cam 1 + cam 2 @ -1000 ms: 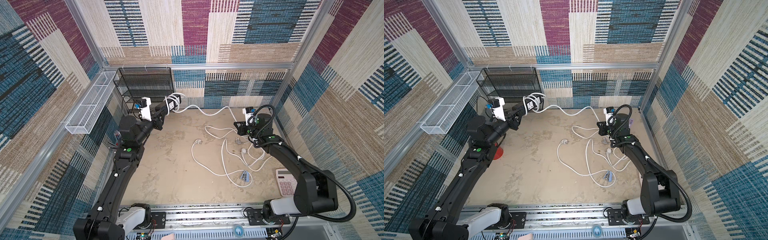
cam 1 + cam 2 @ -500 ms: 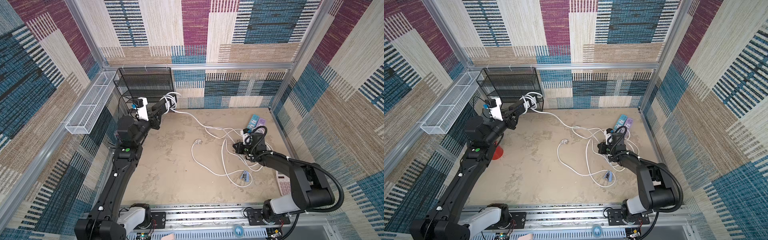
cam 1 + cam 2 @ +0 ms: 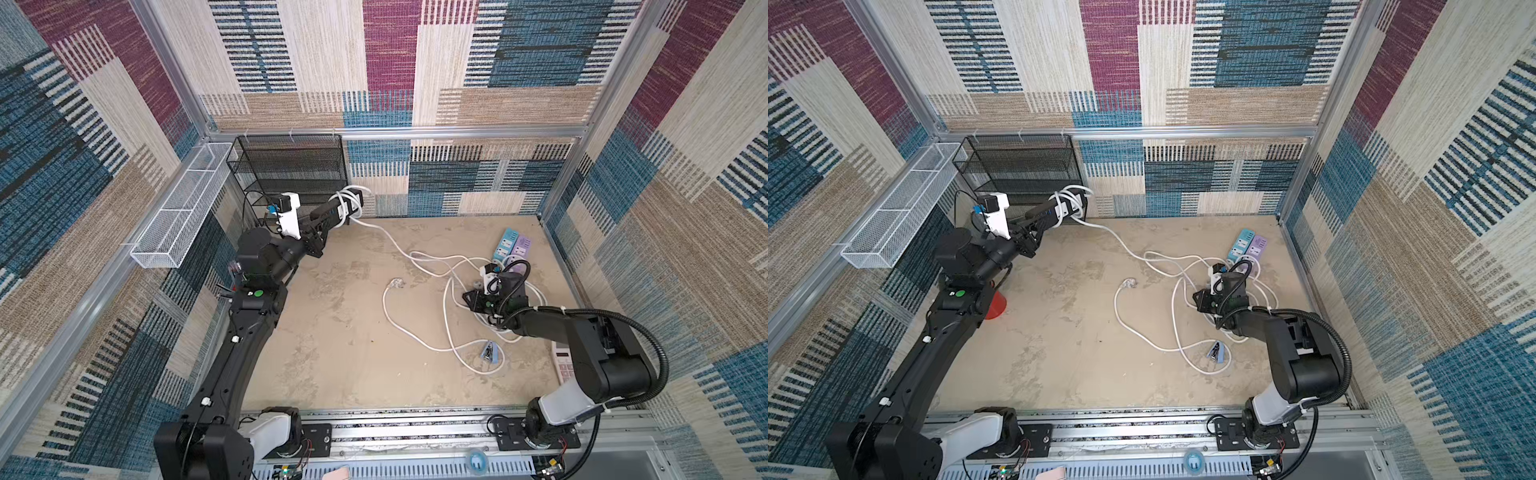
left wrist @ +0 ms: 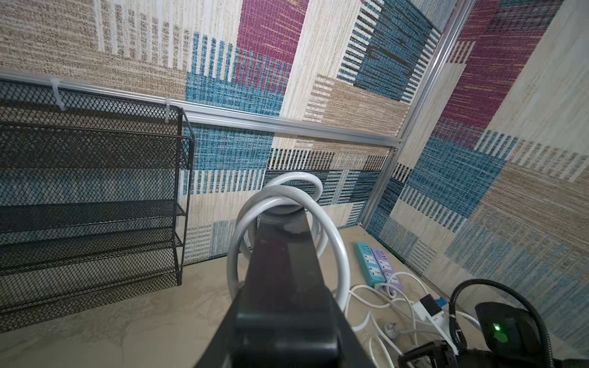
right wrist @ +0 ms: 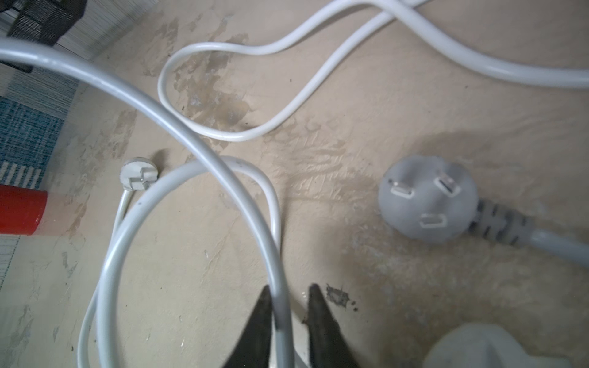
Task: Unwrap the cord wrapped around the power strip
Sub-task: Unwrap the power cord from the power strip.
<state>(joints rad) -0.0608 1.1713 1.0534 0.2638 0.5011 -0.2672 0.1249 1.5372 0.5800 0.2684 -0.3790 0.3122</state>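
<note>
A black power strip (image 3: 337,208) (image 3: 1054,211) is raised off the table near the back left, with my left gripper (image 3: 320,217) (image 3: 1034,220) shut on its near end. White cord (image 3: 352,195) (image 4: 287,197) loops loosely round the strip's (image 4: 283,264) far end, then trails down across the table (image 3: 332,332) into a tangle. My right gripper (image 3: 469,298) (image 3: 1200,300) (image 5: 288,288) sits low over that tangle. Its jaws stand apart with a stretch of the cord (image 5: 277,229) running between them, against one finger.
A black mesh rack (image 3: 291,170) and a white wire basket (image 3: 183,203) line the back left. Teal (image 3: 505,245) and purple (image 3: 520,248) strips lie back right. A grey plug (image 5: 427,197), white plug (image 3: 395,284), blue clip (image 3: 488,351), calculator (image 3: 563,365) and red cup (image 3: 995,305) are nearby.
My right gripper came down from the raised back position to the table, carrying the cord down, and its jaws have parted. The left arm kept the strip in about the same place.
</note>
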